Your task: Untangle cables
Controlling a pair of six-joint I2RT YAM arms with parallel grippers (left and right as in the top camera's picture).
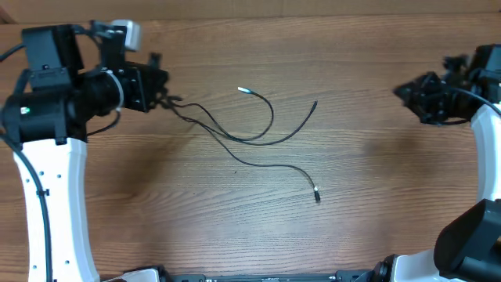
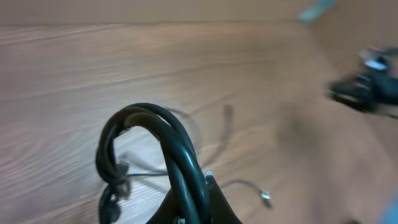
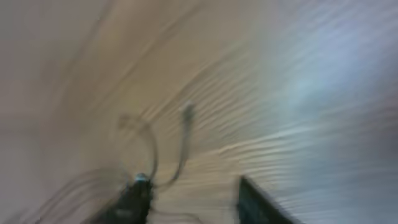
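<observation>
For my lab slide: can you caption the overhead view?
Left gripper closed on one end of thin black cables sprawled across the wooden table; right gripper sits apart.

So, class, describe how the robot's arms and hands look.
The left arm and right arm have white links, black joints; the left hand and right hand are black. Black cables trail along them. A green light glows on the left arm.

Brown wood-grain table (image 1: pixel 235 235) fills every view; blurred wrist view perhaps shows pale glare.
</observation>
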